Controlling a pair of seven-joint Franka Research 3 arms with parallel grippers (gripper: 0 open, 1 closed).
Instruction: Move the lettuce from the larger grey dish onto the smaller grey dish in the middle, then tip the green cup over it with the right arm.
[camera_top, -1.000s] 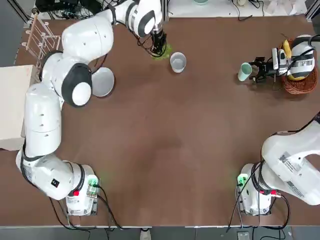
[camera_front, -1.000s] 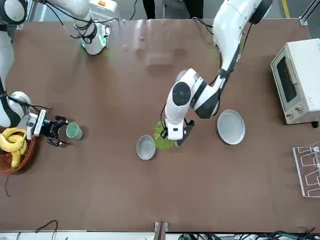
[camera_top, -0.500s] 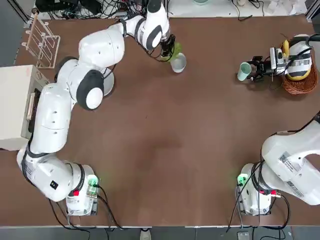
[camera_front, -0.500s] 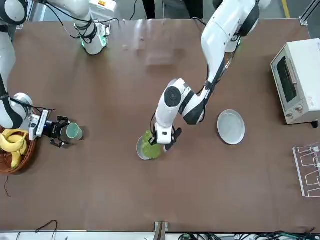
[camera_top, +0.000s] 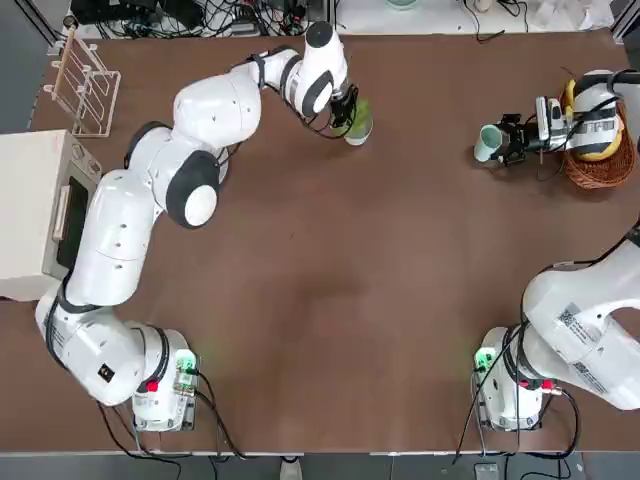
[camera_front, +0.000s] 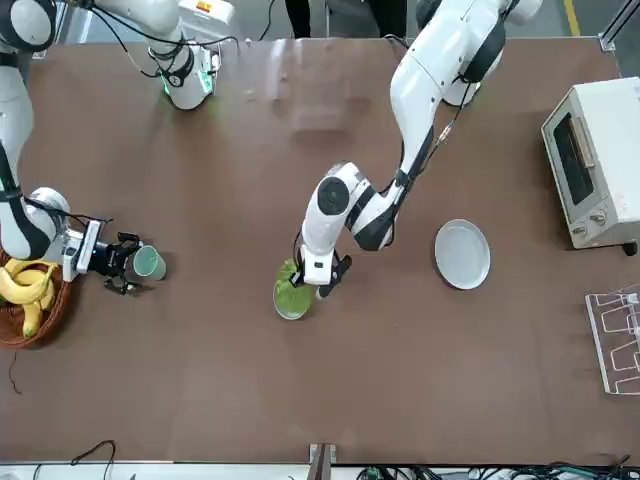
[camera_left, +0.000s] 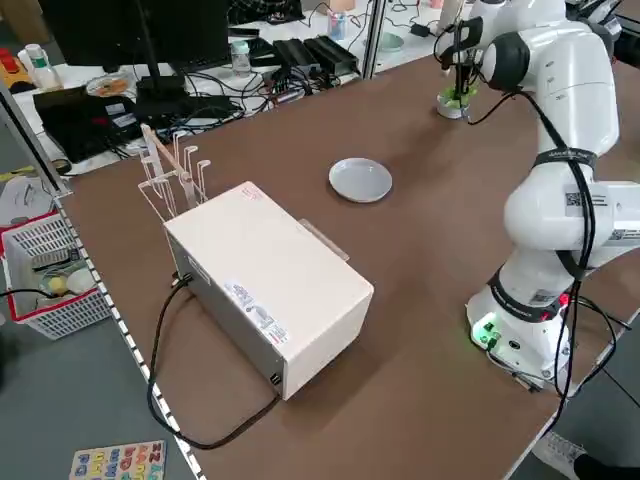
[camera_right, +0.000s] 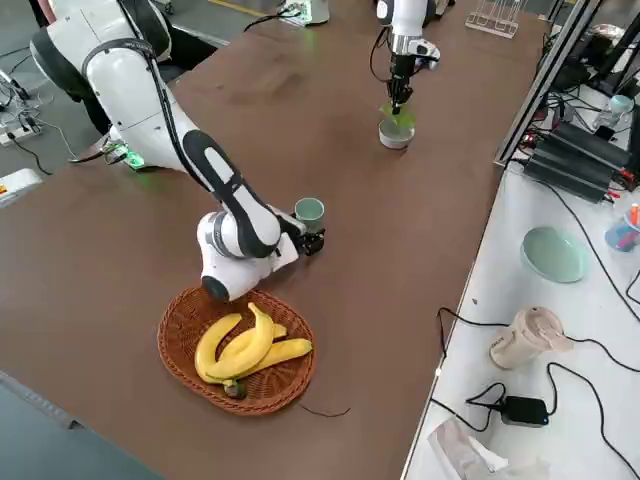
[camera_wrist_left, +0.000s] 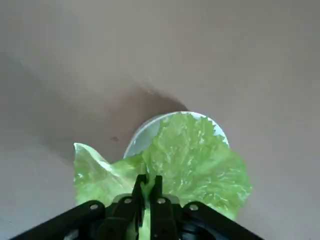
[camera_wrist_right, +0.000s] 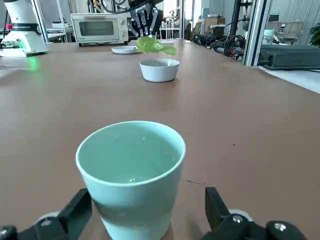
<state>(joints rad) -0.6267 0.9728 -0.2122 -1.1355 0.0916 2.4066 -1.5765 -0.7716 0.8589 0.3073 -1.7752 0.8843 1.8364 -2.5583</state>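
My left gripper is shut on the lettuce, a ruffled light green bunch hanging just above the smaller grey dish at the table's far middle. The left wrist view shows the lettuce covering most of the dish. In the right wrist view the lettuce hangs clear of the dish's rim. The larger grey dish lies bare. The green cup stands upright between the fingers of my open right gripper, far right of the table.
A wicker basket of bananas sits just behind the right gripper. A white toaster oven and a wire rack stand at the robot's left edge. My left arm stretches over the table's left half.
The left gripper has carried the lettuce sideways, from beside the smaller dish to above it. The right gripper and the cup have stayed where they were.
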